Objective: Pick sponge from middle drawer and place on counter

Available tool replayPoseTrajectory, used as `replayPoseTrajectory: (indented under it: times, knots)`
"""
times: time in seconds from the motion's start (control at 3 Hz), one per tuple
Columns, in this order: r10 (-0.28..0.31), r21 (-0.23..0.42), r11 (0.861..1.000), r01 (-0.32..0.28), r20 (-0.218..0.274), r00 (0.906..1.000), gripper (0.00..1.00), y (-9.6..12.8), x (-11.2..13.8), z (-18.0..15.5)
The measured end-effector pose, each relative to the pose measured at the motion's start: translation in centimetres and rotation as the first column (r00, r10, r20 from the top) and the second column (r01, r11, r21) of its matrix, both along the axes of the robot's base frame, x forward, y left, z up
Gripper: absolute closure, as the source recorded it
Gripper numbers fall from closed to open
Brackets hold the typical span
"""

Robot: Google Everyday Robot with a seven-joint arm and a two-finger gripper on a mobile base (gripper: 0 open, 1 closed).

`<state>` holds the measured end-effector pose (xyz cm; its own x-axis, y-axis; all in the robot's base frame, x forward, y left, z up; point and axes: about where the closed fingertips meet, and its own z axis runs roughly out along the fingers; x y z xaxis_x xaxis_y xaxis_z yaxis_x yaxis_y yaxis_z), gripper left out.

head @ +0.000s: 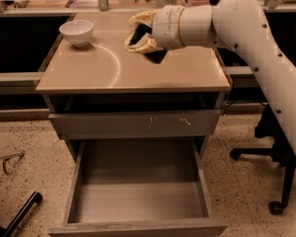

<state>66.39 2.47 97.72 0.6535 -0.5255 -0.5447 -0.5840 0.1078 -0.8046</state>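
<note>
My gripper (pixel 134 32) hangs over the middle back of the beige counter (pixel 89 70), pointing left, and is shut on a dark sponge (pixel 144 34) held between its cream fingers (pixel 140 18). The sponge is a little above the counter surface. The middle drawer (pixel 138 196) is pulled open below, and its bare grey floor holds nothing.
A white bowl (pixel 77 32) stands at the counter's back left corner. The shut drawer front with pale scratches (pixel 133 124) is above the open drawer. An office chair base (pixel 278 181) stands at the right. A black bar (pixel 20 214) and a wire loop (pixel 10 162) lie on the floor at the left.
</note>
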Motion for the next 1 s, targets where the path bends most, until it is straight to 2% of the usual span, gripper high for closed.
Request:
replayPoseTrajectory:
  times: [0.33, 0.67, 1.0]
  knots:
    - [-0.008, -0.138, 0.990, -0.011, -0.139, 0.9903, 1.00, 0.9, 7.0, -4.0]
    - [-0.007, -0.132, 0.991, -0.012, -0.143, 0.9897, 1.00, 1.2, 7.3, -4.4]
    - [0.024, -0.106, 0.993, -0.046, -0.206, 0.9782, 1.00, 2.2, 8.2, -6.4]
